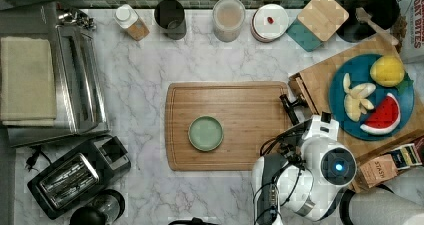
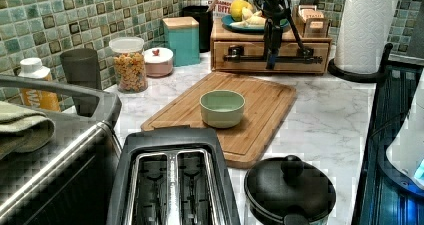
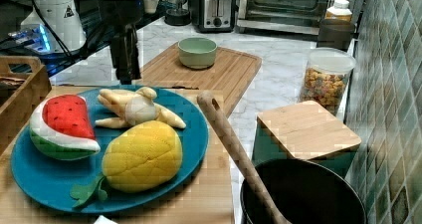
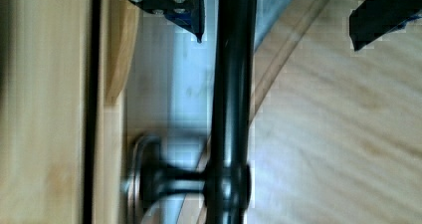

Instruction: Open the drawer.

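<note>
The drawer (image 2: 280, 50) is the light-wood front of a wooden stand at the left view's far end, and it looks pushed in. Its slim black bar handle (image 2: 295, 59) runs across the front on two posts. My gripper (image 2: 272, 55) hangs down in front of the drawer at the handle. In the wrist view the gripper (image 4: 276, 40) is open, with the handle (image 4: 231, 84) between its fingers (image 4: 171, 5), closer to one finger than the other. From above, the gripper (image 1: 289, 106) sits at the stand's edge beside the cutting board.
A brown cutting board (image 1: 227, 125) with a green bowl (image 1: 205, 133) lies just in front of the drawer. On the stand sit a blue plate (image 1: 340, 115) of toy fruit and a tea box (image 1: 385, 167). Jars line the back wall. A paper towel roll (image 2: 367, 27) stands nearby.
</note>
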You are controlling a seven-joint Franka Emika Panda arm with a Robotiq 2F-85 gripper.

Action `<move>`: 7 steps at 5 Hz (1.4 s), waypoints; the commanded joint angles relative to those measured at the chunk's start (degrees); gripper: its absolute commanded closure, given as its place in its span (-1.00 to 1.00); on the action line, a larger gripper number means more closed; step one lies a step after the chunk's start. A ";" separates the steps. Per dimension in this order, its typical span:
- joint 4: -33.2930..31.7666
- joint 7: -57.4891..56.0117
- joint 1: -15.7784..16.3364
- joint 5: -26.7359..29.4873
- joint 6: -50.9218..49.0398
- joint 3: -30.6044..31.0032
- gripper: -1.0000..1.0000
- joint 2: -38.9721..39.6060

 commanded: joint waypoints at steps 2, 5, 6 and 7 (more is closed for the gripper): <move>-4.13 -4.14 2.24 7.52 8.73 2.73 -1.00 3.73; 3.44 -3.65 2.64 11.01 -20.97 4.59 -1.00 3.12; 0.79 -0.54 4.50 17.98 -20.22 7.30 -1.00 3.91; -1.16 -1.41 6.05 24.01 -18.53 10.02 -1.00 5.13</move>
